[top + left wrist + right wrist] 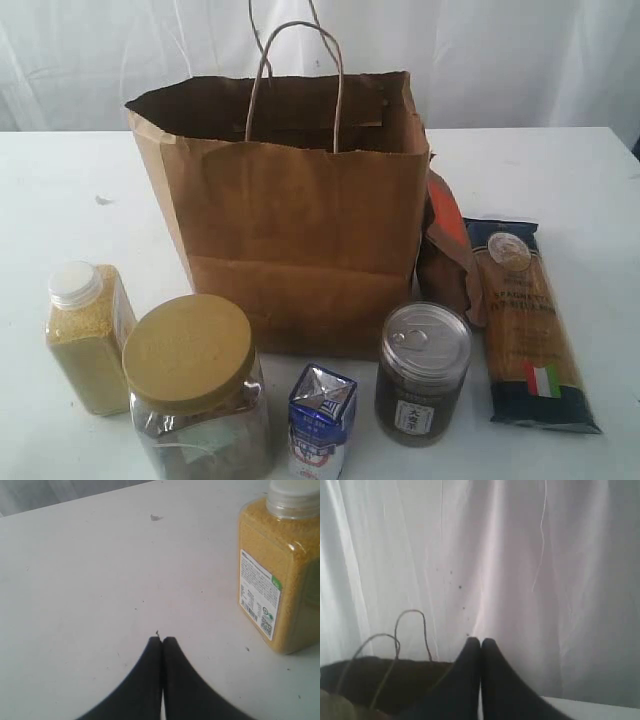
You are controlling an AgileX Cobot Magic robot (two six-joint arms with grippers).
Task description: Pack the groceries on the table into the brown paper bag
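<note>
Soft, even, bright light, faint shadows, washed-out white table [560, 170], slightly blurry wrist views

brown paper bag [290, 240], white worktop [60, 200], yellow-grain bottle [88, 345] white-capped, tan-lidded jar [195, 390], blue-white carton [321, 420], spaghetti pack [530, 320] seemingly dark blue with green-white-red flag

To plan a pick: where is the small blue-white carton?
In the exterior view the carton stands in front, between the tan-lidded wide jar on its left and the dark foil-topped jar on its right.
</note>
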